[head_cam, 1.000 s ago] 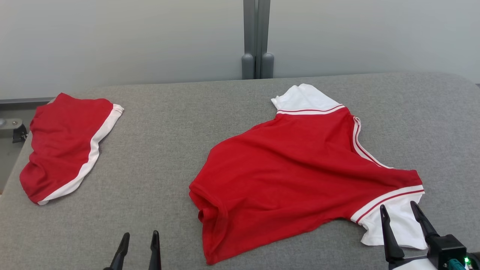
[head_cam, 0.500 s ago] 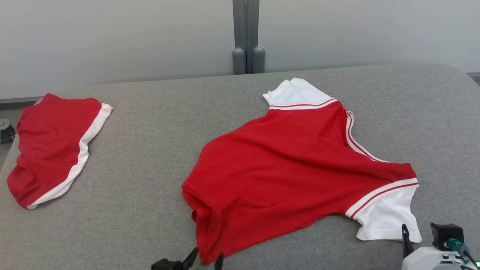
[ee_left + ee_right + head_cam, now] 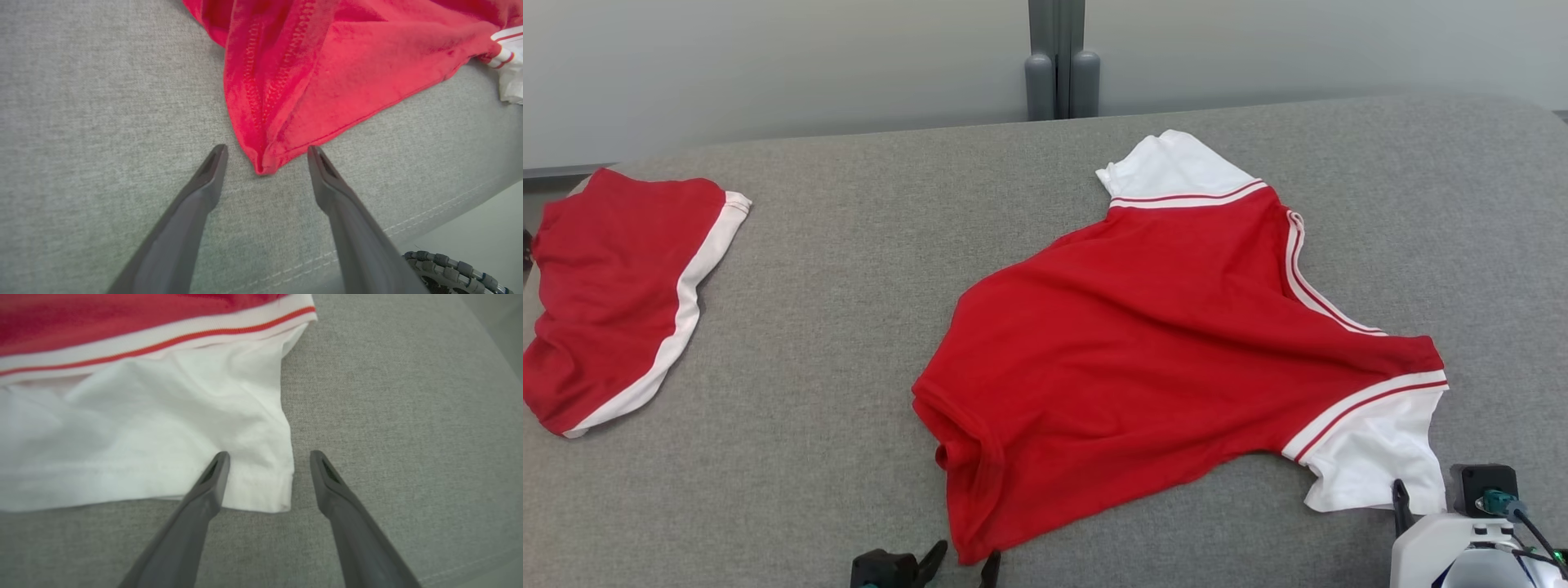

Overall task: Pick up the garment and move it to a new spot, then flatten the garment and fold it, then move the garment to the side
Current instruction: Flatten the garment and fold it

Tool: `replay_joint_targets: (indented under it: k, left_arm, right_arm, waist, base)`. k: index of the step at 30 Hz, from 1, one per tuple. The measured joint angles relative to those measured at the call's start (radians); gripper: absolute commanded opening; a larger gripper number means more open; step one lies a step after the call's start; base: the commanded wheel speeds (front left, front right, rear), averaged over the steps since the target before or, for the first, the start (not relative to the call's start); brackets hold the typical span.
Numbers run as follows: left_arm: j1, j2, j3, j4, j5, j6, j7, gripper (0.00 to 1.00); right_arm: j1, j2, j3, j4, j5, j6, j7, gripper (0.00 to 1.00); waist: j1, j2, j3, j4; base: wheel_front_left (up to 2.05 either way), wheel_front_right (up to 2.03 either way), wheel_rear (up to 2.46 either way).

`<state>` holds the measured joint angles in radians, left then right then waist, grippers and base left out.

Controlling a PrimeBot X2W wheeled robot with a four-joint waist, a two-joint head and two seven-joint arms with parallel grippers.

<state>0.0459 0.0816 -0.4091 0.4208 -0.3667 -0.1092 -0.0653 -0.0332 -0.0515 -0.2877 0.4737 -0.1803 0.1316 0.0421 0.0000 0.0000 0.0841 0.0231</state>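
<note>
A red garment (image 3: 1160,343) with white sleeves is lying spread and rumpled right of centre on the grey padded table (image 3: 849,327). The left gripper (image 3: 266,149) and right gripper (image 3: 269,454) are resting on the table at its near edge, each claw splayed wide and holding nothing.

The head view is taking in the whole shirt, from the far sleeve (image 3: 1176,167) near the back edge to the near sleeve (image 3: 1372,465) at the front right. The wrist views are giving the close detail. From the left wrist, the fingers are straddling the pointed hem corner (image 3: 261,163), one on each side and just beside the cloth; whether they are touching it cannot be told. From the right wrist, the fingers are bracketing the near sleeve's cuff corner, the one on that view's left lying over white cloth and the other over bare table.

Open grey surface is stretching between the shirt and a second red piece (image 3: 613,286) with a white stripe, lying well apart at the left. More is opening out to the shirt's right. In the left wrist view the table's stitched front edge (image 3: 429,220) is running just behind the fingers, with a dark ribbed wheel (image 3: 453,269) below it.

In the head view the bottom edge is cutting off both grippers and the left edge is clipping the second red piece. A fold at the hem is hiding the cloth beneath it. A grey post (image 3: 1058,57) is standing behind the table.
</note>
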Motion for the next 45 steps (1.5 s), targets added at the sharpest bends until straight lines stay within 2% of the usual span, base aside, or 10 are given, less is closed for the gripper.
replay_joint_targets:
  k: [11,13,14,15,16,22,27,35,40,45]
  left_arm:
    - [-0.032,-0.004,0.001,0.035,-0.016,0.005,-0.011,1.00]
    - [-0.039,-0.005,0.000,0.043,-0.021,0.005,-0.007,0.65]
    - [-0.042,-0.005,-0.001,0.049,-0.026,0.005,-0.006,0.42]
    - [-0.045,-0.006,-0.002,0.056,-0.028,0.005,-0.005,0.28]
    - [-0.048,-0.007,-0.002,0.063,-0.032,0.005,-0.002,0.00]
    - [-0.052,-0.009,-0.011,0.075,-0.067,0.002,0.019,0.00]
    - [-0.024,-0.007,0.006,-0.033,-0.173,-0.011,0.075,0.00]
    - [0.068,0.080,0.063,-0.565,-0.406,-0.016,0.238,0.00]
    - [0.092,0.113,0.106,-0.898,-0.560,-0.012,0.332,0.00]
    - [0.050,0.166,0.173,-1.119,-0.635,0.035,0.424,0.00]
  right_arm:
    - [-0.027,-0.001,0.006,0.038,0.000,0.000,0.014,1.00]
    - [-0.032,-0.002,0.012,0.050,0.000,0.000,0.018,1.00]
    - [-0.035,-0.002,0.018,0.059,0.006,-0.001,0.019,0.59]
    - [-0.037,-0.003,0.025,0.071,0.026,-0.001,0.022,0.14]
    - [-0.041,-0.005,0.037,0.081,0.045,-0.001,0.022,0.00]
    - [-0.052,-0.001,0.071,0.075,0.174,-0.001,0.003,0.00]
    - [-0.058,-0.006,0.108,-0.084,0.380,-0.001,0.026,0.00]
    - [0.053,-0.046,0.016,-0.628,0.761,-0.001,0.178,0.00]
    - [0.077,-0.027,-0.109,-0.916,0.903,-0.001,0.254,0.00]
    - [0.037,-0.018,-0.234,-1.124,0.995,-0.001,0.329,0.00]
  waist:
    - [0.0000,0.0000,0.015,-0.003]
    - [0.0000,0.0000,0.014,-0.003]
    - [0.0000,-0.0001,0.013,-0.003]
    - [0.0000,0.0000,0.012,-0.003]
    - [0.0000,0.0000,0.010,-0.003]
    - [0.0000,0.0000,-0.006,-0.007]
    - [0.0000,0.0000,-0.026,-0.011]
    - [0.0000,0.0000,-0.064,-0.006]
    - [0.0000,0.0000,-0.061,-0.005]
    - [0.0000,0.0000,-0.049,-0.012]
  base:
    - [0.00,0.00,0.00]
    - [0.00,0.00,0.00]
    - [0.00,0.00,0.00]
    - [0.00,0.00,0.00]
    - [0.00,0.00,0.00]
    - [0.00,0.00,0.00]
    - [0.00,0.00,0.00]
    - [0.00,0.00,0.00]
    - [0.00,0.00,0.00]
    - [0.00,0.00,0.00]
